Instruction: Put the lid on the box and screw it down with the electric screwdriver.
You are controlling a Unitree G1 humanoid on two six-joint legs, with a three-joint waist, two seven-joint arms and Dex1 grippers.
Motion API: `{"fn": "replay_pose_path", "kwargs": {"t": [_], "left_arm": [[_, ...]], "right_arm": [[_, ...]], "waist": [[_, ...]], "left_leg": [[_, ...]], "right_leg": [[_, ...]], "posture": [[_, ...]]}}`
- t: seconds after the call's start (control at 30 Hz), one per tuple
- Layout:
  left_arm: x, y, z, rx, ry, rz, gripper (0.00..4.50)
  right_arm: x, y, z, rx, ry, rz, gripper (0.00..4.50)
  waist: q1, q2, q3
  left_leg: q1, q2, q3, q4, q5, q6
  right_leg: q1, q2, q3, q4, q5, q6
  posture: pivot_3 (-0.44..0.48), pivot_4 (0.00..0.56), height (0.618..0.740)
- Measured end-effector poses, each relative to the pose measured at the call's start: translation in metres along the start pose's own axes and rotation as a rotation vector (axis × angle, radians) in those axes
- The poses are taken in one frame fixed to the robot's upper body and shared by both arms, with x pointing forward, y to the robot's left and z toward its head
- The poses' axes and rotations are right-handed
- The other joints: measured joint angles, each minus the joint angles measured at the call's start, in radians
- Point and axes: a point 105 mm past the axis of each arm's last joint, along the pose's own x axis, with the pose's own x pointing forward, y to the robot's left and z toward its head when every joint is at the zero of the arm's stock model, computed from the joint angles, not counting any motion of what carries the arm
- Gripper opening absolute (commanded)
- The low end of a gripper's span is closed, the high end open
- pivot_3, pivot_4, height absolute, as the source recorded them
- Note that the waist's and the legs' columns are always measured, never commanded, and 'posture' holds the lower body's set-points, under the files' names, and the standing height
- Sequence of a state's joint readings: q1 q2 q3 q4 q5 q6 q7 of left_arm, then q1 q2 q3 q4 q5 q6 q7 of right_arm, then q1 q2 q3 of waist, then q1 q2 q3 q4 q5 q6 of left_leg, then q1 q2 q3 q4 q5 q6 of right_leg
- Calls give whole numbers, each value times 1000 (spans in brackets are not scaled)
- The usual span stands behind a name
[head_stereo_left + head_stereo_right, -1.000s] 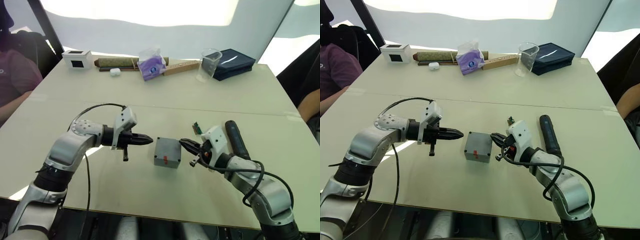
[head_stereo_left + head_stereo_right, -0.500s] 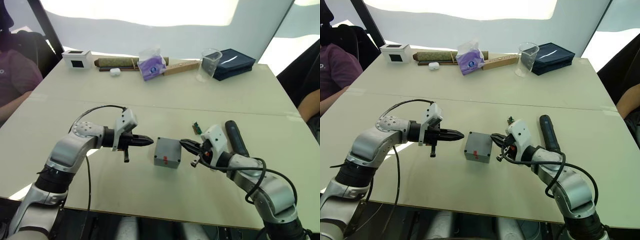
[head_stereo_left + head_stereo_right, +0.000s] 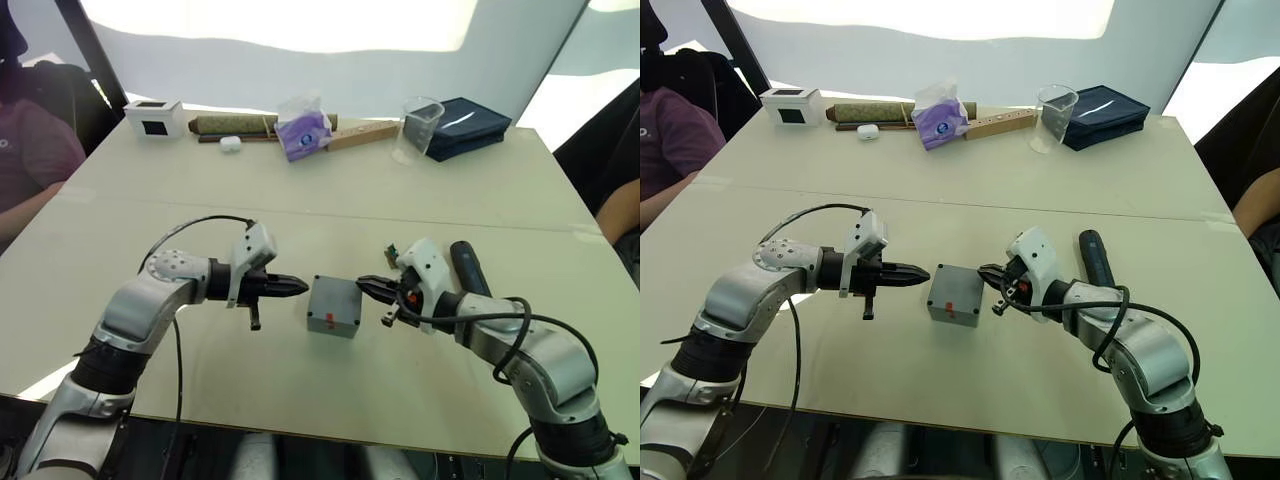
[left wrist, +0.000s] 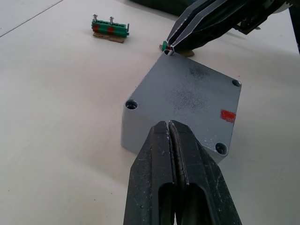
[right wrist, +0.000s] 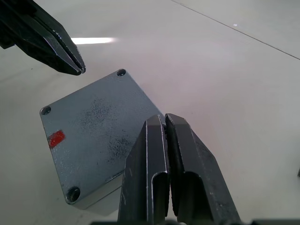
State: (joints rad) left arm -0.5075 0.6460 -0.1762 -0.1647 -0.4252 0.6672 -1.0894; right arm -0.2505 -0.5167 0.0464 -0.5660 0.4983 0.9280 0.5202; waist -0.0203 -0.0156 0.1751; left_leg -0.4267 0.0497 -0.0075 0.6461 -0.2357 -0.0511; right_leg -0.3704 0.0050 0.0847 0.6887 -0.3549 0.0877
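1. We count one box (image 3: 334, 306) near the middle of the tabletop (image 3: 330, 200). Its grey top face shows a screw hole at each corner and a small red mark.
2. We count one electric screwdriver (image 3: 469, 269), lying flat beyond the right arm, on the box's right side, well apart from the box.
3. We see two small green strips (image 4: 109, 30) lying apart from the box.
4. The left pincer (image 3: 300, 287) reaches level toward the box's left side, fingers pressed together, tip just short of the box.
5. The right pincer (image 3: 364, 285) reaches toward the box's right side, fingers pressed together, tip at a top corner.
6. Far behind the box stand one clear cup (image 3: 417, 128), one dark blue case (image 3: 465, 124), one white box (image 3: 153, 116) and one purple packet (image 3: 303, 130).
7. The tabletop is pale beige.
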Motion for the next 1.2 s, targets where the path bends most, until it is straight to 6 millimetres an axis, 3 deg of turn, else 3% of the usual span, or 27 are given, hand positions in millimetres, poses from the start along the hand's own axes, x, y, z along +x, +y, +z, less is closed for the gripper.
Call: {"fn": "replay_pose_path", "kwargs": {"t": [0.03,0.13,0.23,0.57,0.8,1.03,1.2], "left_arm": [[0,0,0,-1,0,2,0],[0,0,0,-1,0,7,0],[0,1,0,-1,-1,10,0],[1,1,1,-10,-15,18,0],[-3,7,12,-30,-68,43,0],[-6,7,11,-43,-56,42,0],[-9,7,9,-42,-41,37,0]], "right_arm": [[0,0,0,1,1,0,70],[1,0,0,9,1,3,708],[3,0,0,26,-3,7,1956],[0,-3,5,61,-33,6,1956],[-14,-2,23,33,-165,14,1956],[-15,12,-11,-222,-102,55,1956],[-6,4,-14,-294,-138,19,1956]], "waist": [[0,0,0],[0,0,0],[0,0,0],[1,0,0],[1,0,0],[-3,0,0],[-2,0,0]], "left_leg": [[0,0,0,0,0,0],[0,0,0,0,0,0],[0,0,0,0,0,0],[0,0,0,0,0,0],[0,0,0,0,0,0],[0,0,1,0,0,0],[0,0,0,0,0,0]], "right_leg": [[0,0,0,0,0,0],[0,0,0,0,0,0],[0,0,0,0,0,0],[0,0,0,0,0,0],[0,0,0,0,0,0],[0,0,0,-1,0,0],[0,0,0,0,0,0]], "posture": [[0,150,740],[0,150,740],[0,150,740],[0,150,740],[0,150,740],[0,150,740],[0,150,740]]}}
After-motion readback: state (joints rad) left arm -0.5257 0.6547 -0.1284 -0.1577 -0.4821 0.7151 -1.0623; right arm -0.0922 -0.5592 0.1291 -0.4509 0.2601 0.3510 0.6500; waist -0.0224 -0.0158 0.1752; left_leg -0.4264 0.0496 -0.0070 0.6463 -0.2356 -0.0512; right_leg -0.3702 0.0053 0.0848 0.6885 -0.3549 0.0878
